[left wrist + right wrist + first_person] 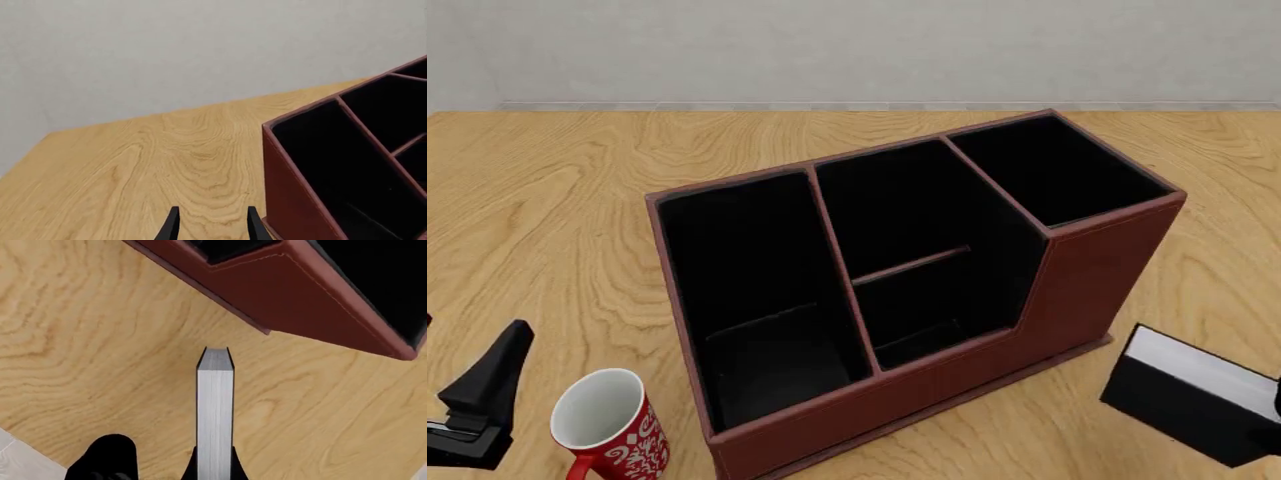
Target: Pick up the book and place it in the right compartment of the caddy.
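Book [215, 410], seemingly pinched by the mostly cropped right pincer [215, 467]; left pincer [212, 222] spread.

Light oak-grain table [547, 200] fills most of the front view; plain pale grey wall [827, 50] behind its far edge; thin baseboard strip at the join; even, soft lighting.

Your caddy [1094, 270] stands on the bench [547, 200], turned at an angle. The mug [607, 425] sits just off its front left corner. The book [1194, 395] is off its front right corner, near the right compartment [1054, 170], raised above the bench.
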`<state>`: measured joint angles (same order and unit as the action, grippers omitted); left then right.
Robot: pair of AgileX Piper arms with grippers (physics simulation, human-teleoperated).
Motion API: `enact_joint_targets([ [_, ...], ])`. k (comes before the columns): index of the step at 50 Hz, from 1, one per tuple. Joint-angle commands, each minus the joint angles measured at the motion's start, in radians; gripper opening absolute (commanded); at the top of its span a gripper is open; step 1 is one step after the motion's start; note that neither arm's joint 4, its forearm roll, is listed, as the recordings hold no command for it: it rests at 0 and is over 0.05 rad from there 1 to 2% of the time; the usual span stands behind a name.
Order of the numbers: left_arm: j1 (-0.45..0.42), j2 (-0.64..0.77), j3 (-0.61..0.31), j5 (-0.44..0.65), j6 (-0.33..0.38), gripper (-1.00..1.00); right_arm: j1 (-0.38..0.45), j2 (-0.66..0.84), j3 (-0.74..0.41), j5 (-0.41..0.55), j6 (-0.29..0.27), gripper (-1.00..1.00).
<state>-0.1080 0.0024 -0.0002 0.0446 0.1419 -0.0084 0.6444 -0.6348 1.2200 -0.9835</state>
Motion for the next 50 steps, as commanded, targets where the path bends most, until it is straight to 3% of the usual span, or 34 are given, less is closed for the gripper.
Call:
enact_joint_targets([
  [1,-0.007,0.0,0.0,-0.006,-0.004,1.0,-0.116,-0.004,-0.071,0.0,0.001,-1.0],
  [5,-0.007,0.0,0.0,-0.008,-0.005,1.0,-0.163,-0.003,-0.108,0.0,-0.021,-1.0],
  [11,-0.005,0.0,0.0,-0.013,-0.007,1.0,-0.206,0.0,-0.158,0.0,-0.008,-1.0],
  [12,-0.006,0.0,0.0,-0.014,-0.005,1.0,-0.208,0.006,-0.175,0.0,0.016,-1.0],
  [16,-0.008,0.0,0.0,-0.016,-0.007,1.0,-0.248,0.01,-0.199,0.0,0.006,-1.0],
  [21,-0.007,0.001,0.0,-0.016,-0.007,1.0,-0.34,0.02,-0.221,0.0,-0.059,-1.0],
  [30,-0.026,0.002,0.0,-0.014,-0.007,1.0,-0.383,0.051,-0.301,0.0,-0.076,-1.0],
  [33,-0.023,0.003,0.0,-0.014,-0.009,1.0,-0.433,0.068,-0.325,0.0,-0.117,-1.0],
  [39,-0.021,0.002,0.0,-0.015,-0.009,1.0,-0.461,0.109,-0.439,0.0,-0.139,-1.0],
  [43,-0.021,0.002,-0.001,-0.016,-0.012,1.0,-0.398,0.143,-0.542,0.0,-0.074,-1.0],
  [48,-0.023,0.002,-0.001,-0.017,-0.013,1.0,-0.404,0.158,-0.56,0.0,-0.102,-1.0],
  [50,-0.022,0.003,-0.001,-0.02,-0.014,1.0,-0.406,0.184,-0.632,0.0,-0.082,-1.0],
])
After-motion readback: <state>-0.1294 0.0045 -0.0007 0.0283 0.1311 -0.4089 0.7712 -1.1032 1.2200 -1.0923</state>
